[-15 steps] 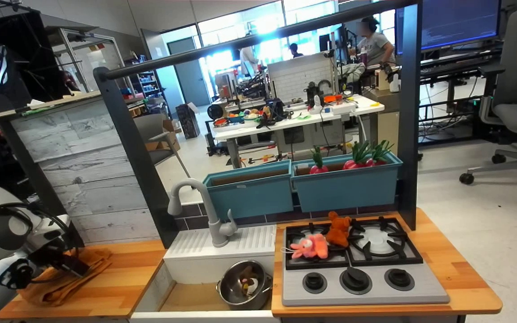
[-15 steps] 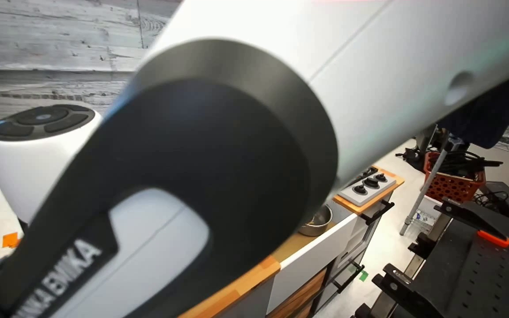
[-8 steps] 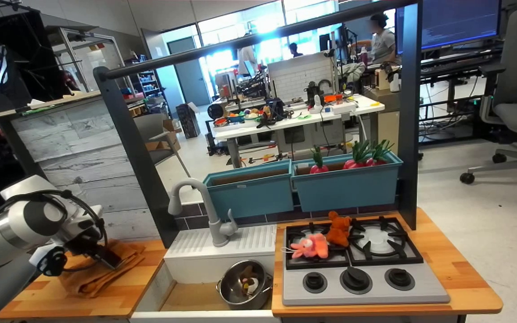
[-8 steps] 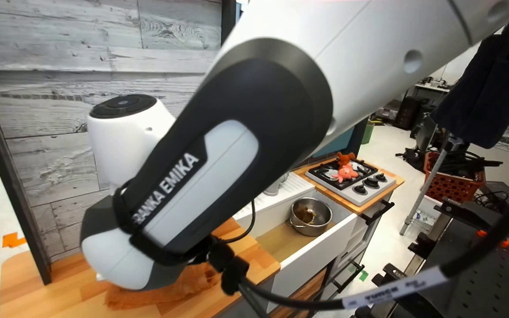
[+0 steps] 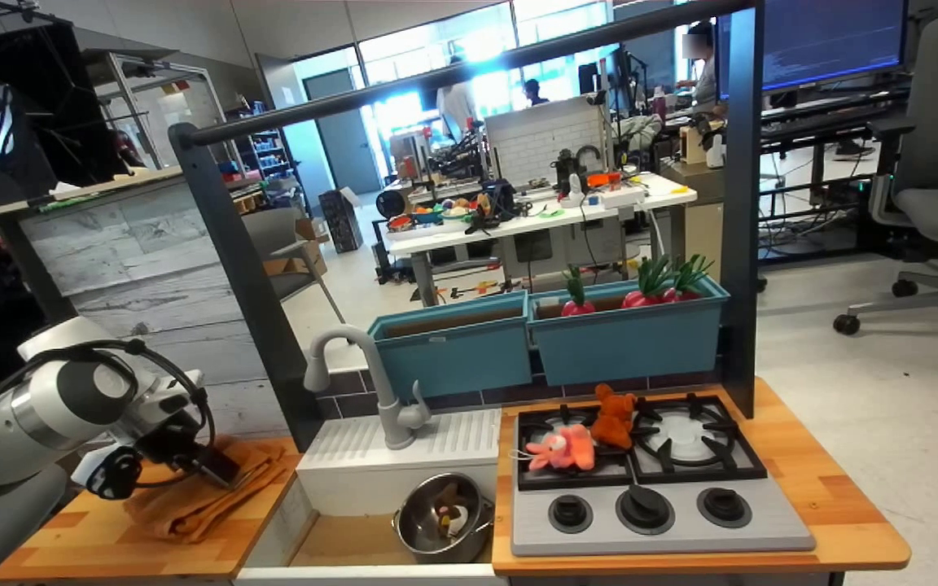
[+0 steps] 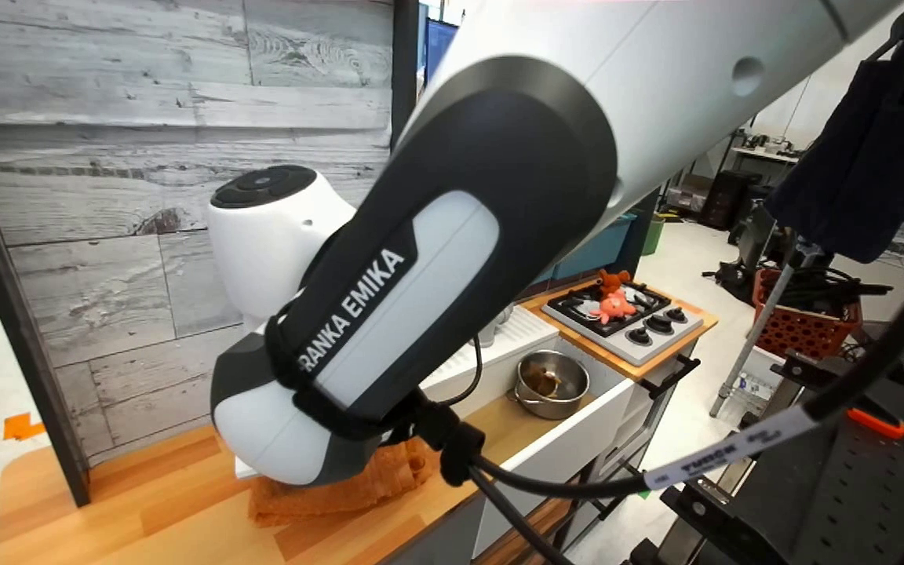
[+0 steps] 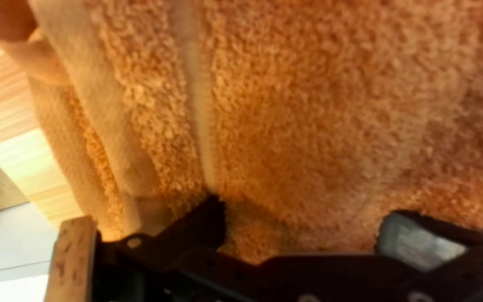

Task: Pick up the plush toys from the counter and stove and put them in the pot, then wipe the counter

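Wrist view, bottom: black two-finger gripper (image 7: pixel 302 214) spread wide over fuzzy orange cloth (image 7: pixel 329 105). Pink and red-orange plush toys (image 5: pixel 575 447) chilling on grey stove (image 5: pixel 604 527), lower right in an exterior view.

The arm (image 6: pixel 483 204) is wearing a white shell (image 6: pixel 687 110), its black joint (image 6: pixel 499 149) showing a grey rim (image 6: pixel 577 106). White capitals (image 6: pixel 354 308) ending in "EMIKA" are running along a black strip (image 6: pixel 409 247) beside a grey inset (image 6: pixel 421 290). A white knuckle (image 6: pixel 275 251) is carrying a black cap (image 6: pixel 264 187); black straps (image 6: pixel 283 353) are circling the arm; a black cable (image 6: pixel 577 490) is bearing a white label (image 6: pixel 730 449). The gripper (image 7: pixel 302 218) is showing black fingers (image 7: pixel 203 226), one pad (image 7: pixel 413 243) silvery.
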`<action>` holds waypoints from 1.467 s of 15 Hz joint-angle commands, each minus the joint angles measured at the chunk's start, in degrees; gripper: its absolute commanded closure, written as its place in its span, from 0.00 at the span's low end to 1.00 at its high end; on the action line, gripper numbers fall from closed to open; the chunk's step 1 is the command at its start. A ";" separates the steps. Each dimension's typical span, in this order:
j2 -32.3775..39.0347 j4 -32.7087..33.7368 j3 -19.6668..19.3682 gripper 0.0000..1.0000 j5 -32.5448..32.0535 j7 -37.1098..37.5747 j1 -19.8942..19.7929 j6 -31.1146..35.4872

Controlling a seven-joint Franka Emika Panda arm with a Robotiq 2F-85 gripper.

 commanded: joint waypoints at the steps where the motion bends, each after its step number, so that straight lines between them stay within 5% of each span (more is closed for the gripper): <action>1: 2.23 -1.46 5.08 0.00 -0.53 -4.50 1.92 2.49; 4: 3.03 1.21 8.37 0.00 -2.06 -4.86 3.36 2.83; 11: 3.20 3.30 5.48 0.00 -2.17 -2.51 3.79 2.02; 22: -21.72 -23.36 8.74 0.00 -2.94 -9.30 1.30 8.79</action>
